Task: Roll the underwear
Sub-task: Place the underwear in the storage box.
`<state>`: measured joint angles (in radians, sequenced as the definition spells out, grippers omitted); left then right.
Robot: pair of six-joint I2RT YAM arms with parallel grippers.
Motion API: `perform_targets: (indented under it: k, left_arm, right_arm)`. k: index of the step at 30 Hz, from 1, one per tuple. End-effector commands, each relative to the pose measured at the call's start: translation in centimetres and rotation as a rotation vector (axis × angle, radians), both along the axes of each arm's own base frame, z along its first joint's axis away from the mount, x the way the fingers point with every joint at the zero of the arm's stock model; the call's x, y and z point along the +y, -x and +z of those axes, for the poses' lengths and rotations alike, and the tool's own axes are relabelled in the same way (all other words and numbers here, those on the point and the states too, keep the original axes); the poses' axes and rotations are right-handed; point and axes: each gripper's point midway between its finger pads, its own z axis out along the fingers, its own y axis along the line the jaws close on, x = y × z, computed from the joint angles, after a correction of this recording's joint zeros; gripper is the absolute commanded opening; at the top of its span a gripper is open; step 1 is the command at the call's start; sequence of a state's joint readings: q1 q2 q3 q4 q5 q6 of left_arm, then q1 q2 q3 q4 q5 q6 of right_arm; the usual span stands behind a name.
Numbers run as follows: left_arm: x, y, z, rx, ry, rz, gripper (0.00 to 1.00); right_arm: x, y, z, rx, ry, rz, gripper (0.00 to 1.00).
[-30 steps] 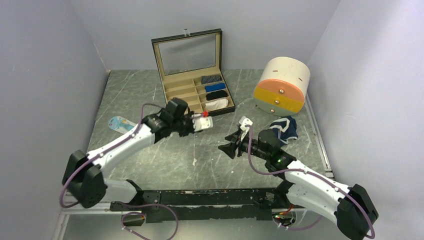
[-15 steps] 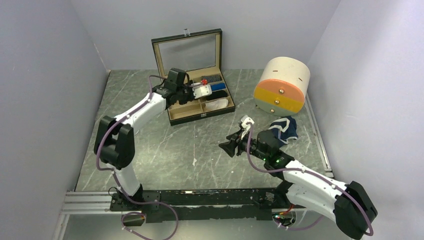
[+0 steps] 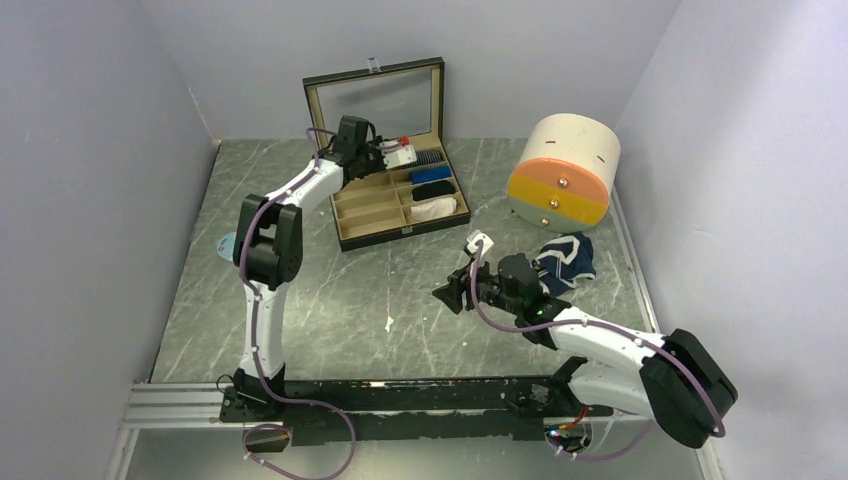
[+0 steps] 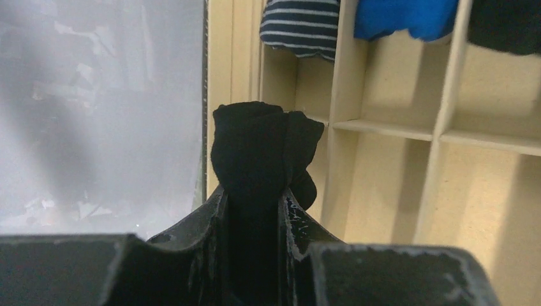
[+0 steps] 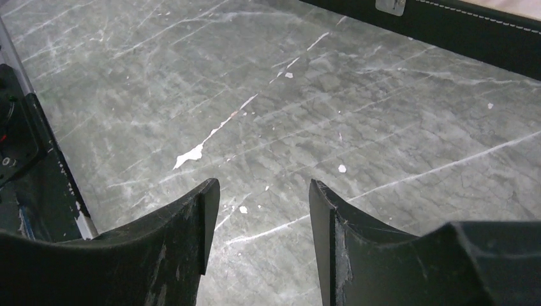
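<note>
While the left gripper [image 4: 252, 194] sits clamped on the rolled black underwear [image 4: 261, 143] over the box [image 3: 372, 212], upper centre, releasing onto a divider [image 4: 373, 127] could let the roll spring open. Right gripper [image 5: 263, 191] apart, empty. Navy underwear [image 3: 568, 258] crumpled, centre right.

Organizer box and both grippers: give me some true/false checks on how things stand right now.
1. The left gripper is shut on the black underwear. True.
2. The right gripper holds the navy underwear. False: it is open and empty; that garment lies on the table.
3. The lid of the box is shut. False: it stands open.
4. A striped bundle sits in a box compartment. True.
</note>
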<state>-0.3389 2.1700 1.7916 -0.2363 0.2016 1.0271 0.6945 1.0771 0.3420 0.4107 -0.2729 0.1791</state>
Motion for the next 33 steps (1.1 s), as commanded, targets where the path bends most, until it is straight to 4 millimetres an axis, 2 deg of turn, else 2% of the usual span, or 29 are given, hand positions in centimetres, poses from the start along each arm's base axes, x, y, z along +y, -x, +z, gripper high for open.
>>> perform_targets:
  k: [1,7,12,21,25,33]
  left_arm:
    - [0.9,-3.2,2.0,-0.112,-0.007,0.000,0.05]
    - [2.3,-4.9,0.7,-0.123,-0.030,0.017,0.05]
    - [3.4,-5.2,-0.3,-0.115,-0.042,0.024,0.05]
    - [3.9,-4.0,-3.8,-0.018,-0.038,-0.015,0.05]
    - [3.8,-3.0,-4.9,0.030,-0.032,-0.038,0.05]
    - [4.3,-2.4,-6.8,0.138,-0.012,-0.065,0.05]
  right_arm:
    - [1.4,-1.4,2.9,-0.080,-0.046,0.028,0.57]
    - [2.1,-1.6,1.9,-0.047,-0.049,0.038,0.57]
    - [2.6,-1.7,1.4,-0.032,-0.037,0.058,0.56]
    - [2.9,-1.9,1.0,-0.025,-0.016,0.072,0.56]
    - [2.6,-1.9,0.7,-0.027,-0.010,0.061,0.56]
    - [2.9,-2.0,0.6,-0.019,-0.012,0.072,0.56]
